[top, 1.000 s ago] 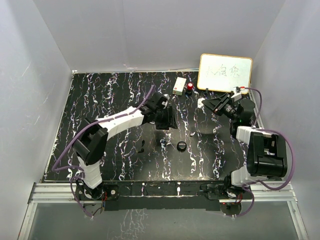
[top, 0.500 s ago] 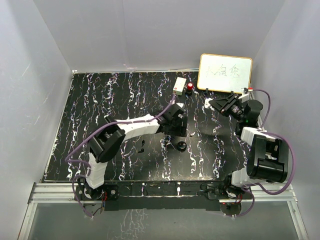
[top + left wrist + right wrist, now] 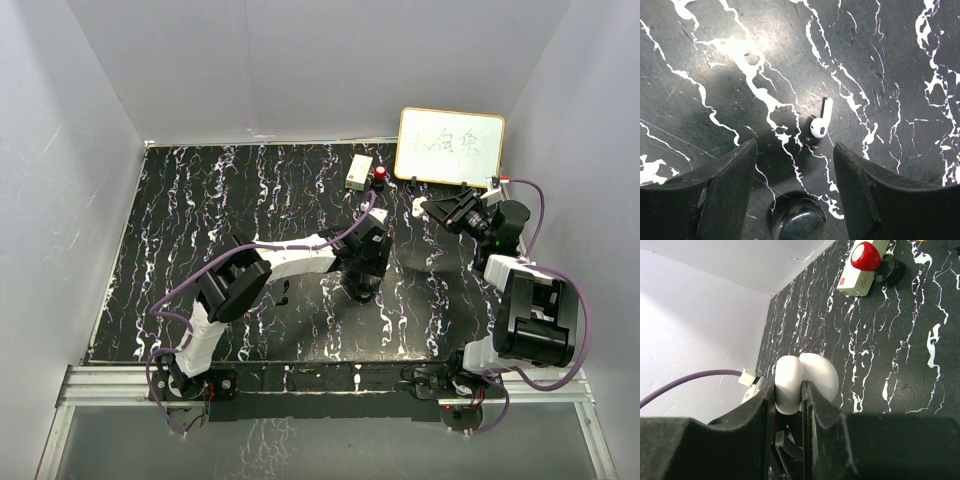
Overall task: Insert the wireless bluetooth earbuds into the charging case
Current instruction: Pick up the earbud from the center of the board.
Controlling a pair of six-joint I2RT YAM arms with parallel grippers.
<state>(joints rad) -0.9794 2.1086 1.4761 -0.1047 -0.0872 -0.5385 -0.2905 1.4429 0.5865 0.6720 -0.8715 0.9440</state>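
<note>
A small white stemmed earbud lies on the black marbled table, just ahead of my left gripper. A tiny dark stemmed piece, perhaps a black earbud, lies on the near side of my left forearm; I cannot tell for sure. My left gripper is open, its jaws low on either side of a glossy black round puck without touching it. In the top view that gripper partly hides the puck. My right gripper is shut on the open white charging case, held above the table at the right.
A whiteboard leans at the back right. A white box and a red-capped thing stand beside it; both also show in the right wrist view, the red cap next to the box.
My left arm has swung right and nearer, bringing its open gripper down over the black puck. My right gripper has shifted slightly back and right, still holding the case.
</note>
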